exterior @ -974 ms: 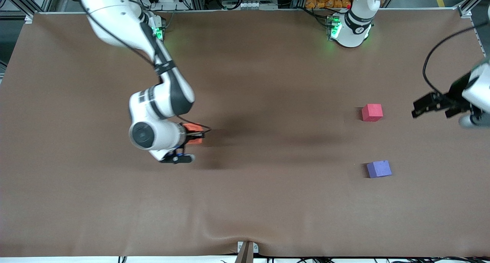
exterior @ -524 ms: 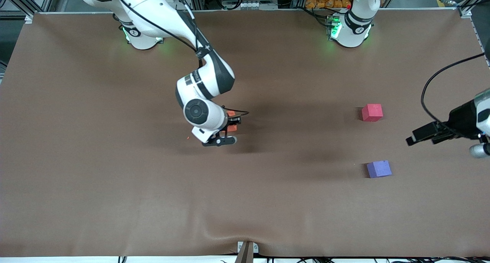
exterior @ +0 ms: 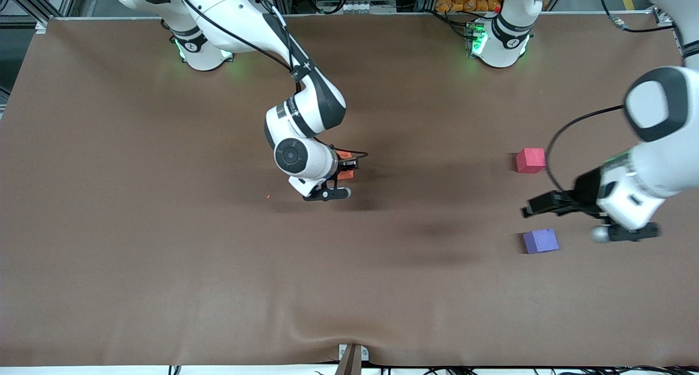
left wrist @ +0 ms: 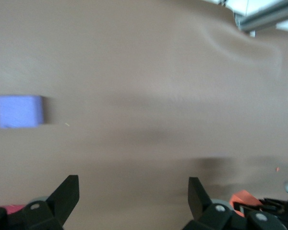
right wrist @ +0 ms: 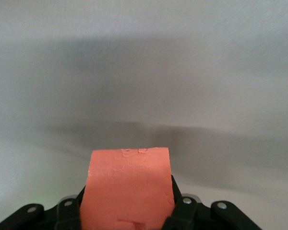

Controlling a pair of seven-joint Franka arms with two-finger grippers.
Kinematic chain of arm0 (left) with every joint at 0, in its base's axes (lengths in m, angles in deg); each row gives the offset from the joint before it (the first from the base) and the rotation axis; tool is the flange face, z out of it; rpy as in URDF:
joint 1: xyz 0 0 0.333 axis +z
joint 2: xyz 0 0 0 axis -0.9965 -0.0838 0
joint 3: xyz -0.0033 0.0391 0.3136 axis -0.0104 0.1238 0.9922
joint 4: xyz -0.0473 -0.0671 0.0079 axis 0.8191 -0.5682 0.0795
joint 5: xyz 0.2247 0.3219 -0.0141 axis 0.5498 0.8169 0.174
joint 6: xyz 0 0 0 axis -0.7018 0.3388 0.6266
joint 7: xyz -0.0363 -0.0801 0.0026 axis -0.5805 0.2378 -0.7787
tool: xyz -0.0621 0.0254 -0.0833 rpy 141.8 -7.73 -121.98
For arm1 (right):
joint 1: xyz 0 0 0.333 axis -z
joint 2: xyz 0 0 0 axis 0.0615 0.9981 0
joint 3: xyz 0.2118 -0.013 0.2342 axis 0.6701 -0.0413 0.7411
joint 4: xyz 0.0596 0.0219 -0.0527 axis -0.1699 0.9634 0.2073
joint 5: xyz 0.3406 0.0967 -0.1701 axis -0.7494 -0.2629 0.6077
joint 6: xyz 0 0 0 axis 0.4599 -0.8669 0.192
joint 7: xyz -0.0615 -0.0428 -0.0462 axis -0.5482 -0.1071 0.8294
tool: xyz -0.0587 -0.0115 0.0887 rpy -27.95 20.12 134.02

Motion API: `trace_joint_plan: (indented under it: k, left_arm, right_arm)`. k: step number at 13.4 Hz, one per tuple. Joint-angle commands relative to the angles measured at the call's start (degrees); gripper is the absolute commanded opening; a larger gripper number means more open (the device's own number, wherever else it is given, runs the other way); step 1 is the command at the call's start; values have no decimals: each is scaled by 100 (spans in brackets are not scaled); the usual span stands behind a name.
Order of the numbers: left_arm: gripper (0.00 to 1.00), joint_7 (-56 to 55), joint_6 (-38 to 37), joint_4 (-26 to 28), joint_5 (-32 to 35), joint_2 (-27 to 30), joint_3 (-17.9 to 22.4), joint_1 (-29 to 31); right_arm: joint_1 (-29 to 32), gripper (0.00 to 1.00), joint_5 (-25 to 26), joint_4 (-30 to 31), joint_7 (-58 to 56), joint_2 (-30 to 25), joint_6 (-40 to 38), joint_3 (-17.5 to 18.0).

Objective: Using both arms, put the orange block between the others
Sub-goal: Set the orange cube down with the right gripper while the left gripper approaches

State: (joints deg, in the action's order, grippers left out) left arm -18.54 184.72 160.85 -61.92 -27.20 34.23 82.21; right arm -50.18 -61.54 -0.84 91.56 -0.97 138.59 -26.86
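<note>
My right gripper (exterior: 345,170) is shut on the orange block (exterior: 344,174), held above the middle of the table. In the right wrist view the orange block (right wrist: 127,187) fills the space between the fingers of the right gripper (right wrist: 127,208). The red-pink cube (exterior: 531,160) and the purple-blue cube (exterior: 540,240) sit toward the left arm's end, the purple-blue one nearer the camera. My left gripper (exterior: 538,206) hangs open over the gap between them, holding nothing. The left wrist view shows the left gripper (left wrist: 133,189), the purple-blue cube (left wrist: 18,111) and, farther off, the orange block (left wrist: 245,197).
A brown cover (exterior: 164,266) spans the whole table and has a wrinkle (exterior: 306,331) by the front edge. A tiny orange crumb (exterior: 268,196) lies near the right arm's hand. A bracket (exterior: 352,356) sticks up at the front edge.
The right arm has carried the orange block toward the table's middle. The left arm has swung in from the table's end to over the gap between the two cubes.
</note>
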Motion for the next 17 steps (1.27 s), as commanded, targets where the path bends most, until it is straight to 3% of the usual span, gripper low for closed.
trace_joint_plan:
  k: [1, 3, 4, 5, 10, 14, 17]
  left_arm:
    - [100, -377, -83, 43, 63, -173, -17, -403]
    - [100, -632, -74, 51, 255, -454, 1, -851]
    - [100, -773, -74, 86, 387, -542, -16, -1018]
    - [100, -922, -66, 200, 397, -552, -17, -1185]
    - [100, -1037, 574, 1315, 397, -333, -17, -1617]
    - [100, -1695, 821, 1388, 318, -560, -25, -2073]
    - [100, -2774, 1251, 1361, 318, -841, -25, -2609]
  right_arm:
    - [-221, 58, -142, -112, 91, 186, 246, -71]
    - [-283, 67, -142, -94, 161, 221, 327, -71]
    - [-344, 87, -125, -94, 162, 239, 344, -71]
    - [-405, 100, -107, -86, 153, 248, 388, -80]
    - [-65, 100, -90, -182, 65, 81, 327, -133]
    - [655, 100, 15, -252, 56, -393, -58, -98]
    - [1121, 100, 734, -253, 56, -884, -954, -54]
